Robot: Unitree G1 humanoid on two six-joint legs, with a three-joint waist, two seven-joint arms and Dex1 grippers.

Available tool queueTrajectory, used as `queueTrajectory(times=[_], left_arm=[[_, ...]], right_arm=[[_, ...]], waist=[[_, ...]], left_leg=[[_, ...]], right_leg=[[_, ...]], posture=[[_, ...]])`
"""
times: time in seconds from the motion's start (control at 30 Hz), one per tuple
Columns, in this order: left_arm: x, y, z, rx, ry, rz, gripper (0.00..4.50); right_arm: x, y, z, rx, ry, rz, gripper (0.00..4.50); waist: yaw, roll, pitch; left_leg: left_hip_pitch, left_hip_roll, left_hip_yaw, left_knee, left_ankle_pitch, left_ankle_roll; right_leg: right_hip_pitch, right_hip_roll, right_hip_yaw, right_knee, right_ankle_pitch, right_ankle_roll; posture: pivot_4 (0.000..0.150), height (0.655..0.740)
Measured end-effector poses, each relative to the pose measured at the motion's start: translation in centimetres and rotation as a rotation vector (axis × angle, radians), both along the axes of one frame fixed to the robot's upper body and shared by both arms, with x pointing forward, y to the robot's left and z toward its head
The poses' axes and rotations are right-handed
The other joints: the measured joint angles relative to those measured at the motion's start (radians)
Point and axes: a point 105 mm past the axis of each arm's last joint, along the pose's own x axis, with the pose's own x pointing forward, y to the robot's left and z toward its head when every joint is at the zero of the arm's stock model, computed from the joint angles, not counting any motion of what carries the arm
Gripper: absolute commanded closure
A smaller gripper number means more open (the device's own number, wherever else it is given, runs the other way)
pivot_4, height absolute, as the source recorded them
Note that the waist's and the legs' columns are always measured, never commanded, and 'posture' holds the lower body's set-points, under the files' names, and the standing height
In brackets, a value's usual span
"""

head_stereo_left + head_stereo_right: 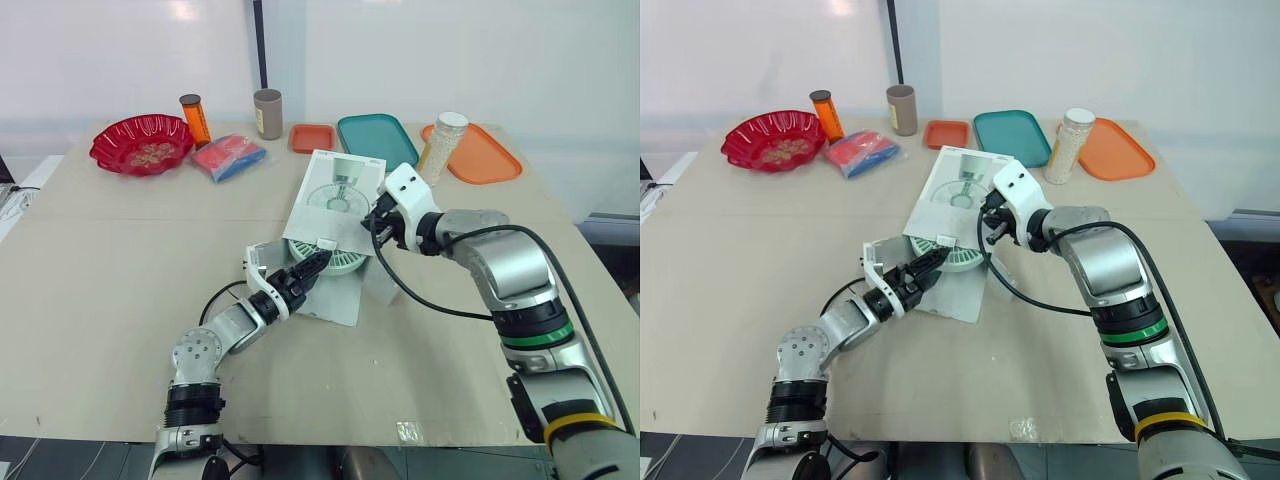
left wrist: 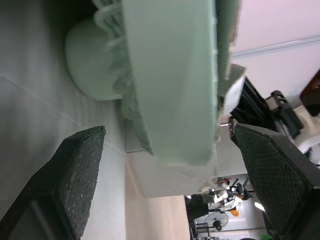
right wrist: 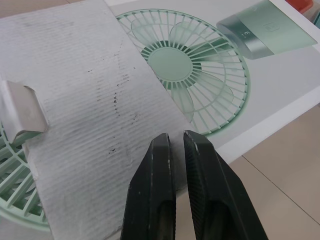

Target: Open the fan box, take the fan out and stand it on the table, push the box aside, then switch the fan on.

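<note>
I judge we're in the take-out step. The fan box [image 1: 338, 190] lies flat mid-tabletop [image 1: 110, 290] with its flap [image 3: 85, 95] lifted, and the green fan [image 1: 345, 262] peeks from the open end. My left gripper [image 1: 310, 268] is at the fan. The left wrist view shows its fingers [image 2: 70, 180] spread wide with the fan's rim between them (from the head views that gap is hard to read). My right gripper [image 1: 378, 222] sits over the flap, fingers [image 3: 155, 195] nearly together; I cannot tell whether they pinch cardboard. Next I'd close the left on the rim and draw the fan out, steadying the box with the right.
</note>
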Motion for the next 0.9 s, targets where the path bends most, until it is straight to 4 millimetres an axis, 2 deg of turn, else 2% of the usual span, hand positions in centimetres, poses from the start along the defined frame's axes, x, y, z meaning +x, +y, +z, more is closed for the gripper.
queueTrajectory(times=[0.13,0.17,0.2,0.3,0.33,0.4,0.73,0.9], left_arm=[[0.2,-0.2,-0.1,0.0,0.0,0.001,0.13],[0.3,-0.3,0.0,-0.005,-0.005,0.004,0.63],[0.4,-0.4,0.1,-0.008,-0.005,0.005,0.8],[0.5,-0.8,0.2,-0.013,-0.005,0.002,1.94],[0.6,-0.9,0.3,-0.017,-0.01,-0.001,2.08],[0.7,-1.0,0.4,-0.019,-0.013,-0.003,2.83],[0.6,-0.6,0.3,-0.024,-0.009,0.0,2.83],[-0.5,0.3,0.0,-0.038,0.016,-0.024,2.83]], right_arm=[[0.0,0.0,0.0,-0.001,-0.001,0.0,4.11],[0.0,0.0,0.0,-0.001,-0.002,-0.001,4.11],[0.0,0.0,0.0,-0.002,-0.002,-0.002,4.11],[0.0,0.0,0.0,-0.003,-0.004,-0.002,4.11],[-0.1,0.0,0.0,-0.004,-0.005,-0.003,4.11],[-0.1,-0.1,0.1,-0.006,-0.009,-0.004,4.11],[-0.1,-0.1,0.1,-0.011,-0.012,-0.005,4.11],[-0.1,-0.1,0.1,-0.011,-0.013,-0.004,4.11]], waist=[[0.0,0.0,0.0],[0.0,0.0,0.0],[0.0,0.0,0.0],[0.0,0.0,0.0],[0.0,0.0,0.0],[0.0,0.0,0.0],[-0.001,0.0,0.0],[-0.002,0.0,0.0]], left_leg=[[0.0,0.0,0.0,0.0,0.0,0.0],[0.0,0.0,0.0,0.0,0.0,0.0],[0.0,0.0,0.0,0.0,0.0,0.0],[0.0,0.0,0.0,0.0,0.0,0.0],[0.0,0.0,0.0,-0.001,0.0,-0.001],[0.0,0.0,0.0,-0.001,0.0,-0.001],[0.0,0.0,0.0,-0.001,0.0,-0.001],[0.0,0.0,0.0,-0.002,0.001,-0.001]], right_leg=[[0.0,0.0,0.0,0.0,0.0,0.0],[0.0,0.0,0.0,0.0,0.0,0.0],[0.0,0.0,0.0,0.0,0.0,0.0],[0.0,0.0,0.0,0.0,0.0,0.0],[0.0,0.0,0.0,0.0,0.0,0.0],[0.0,0.0,0.0,0.0,0.0,0.0],[0.0,0.0,0.0,0.0,0.0,0.0],[0.0,0.0,0.0,-0.001,0.0,0.0]], posture=[[0.15,0.74],[0.15,0.74],[0.15,0.74],[0.15,0.74],[0.15,0.74],[0.15,0.74],[0.15,0.74],[0.15,0.74]])
